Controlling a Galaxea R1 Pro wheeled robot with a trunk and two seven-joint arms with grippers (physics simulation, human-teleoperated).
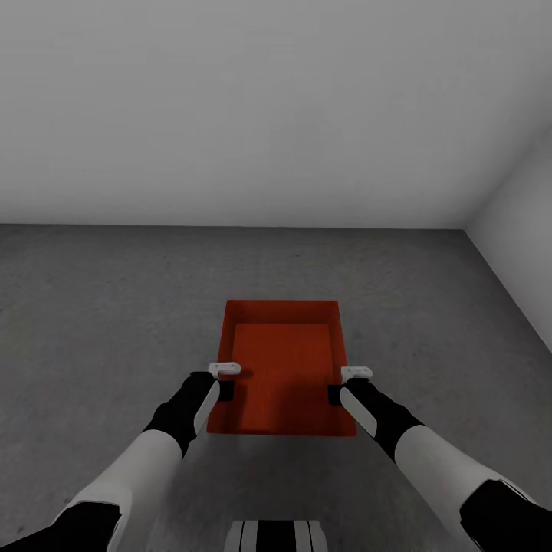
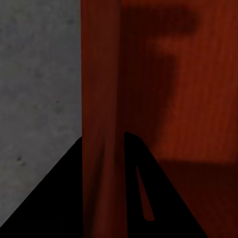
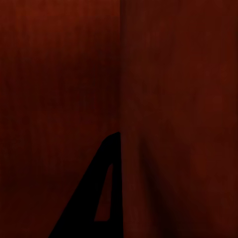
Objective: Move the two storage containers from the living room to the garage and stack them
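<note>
One red-orange lidless storage container (image 1: 284, 368) lies straight ahead of me over the dark grey floor (image 1: 92, 307) of the garage. My left gripper (image 1: 225, 391) is shut on its left side wall and my right gripper (image 1: 335, 393) is shut on its right side wall. In the left wrist view the thin red wall (image 2: 101, 74) runs between the black fingers (image 2: 136, 198), with grey floor beside it. In the right wrist view red container (image 3: 173, 99) surfaces surround a dark finger (image 3: 94, 198). Whether the box rests on the floor or hangs just above it, I cannot tell.
A plain white wall (image 1: 230, 115) stands a short way beyond the container, and a second white wall (image 1: 521, 230) meets it at the right corner. Open grey floor spreads to the left and around the box.
</note>
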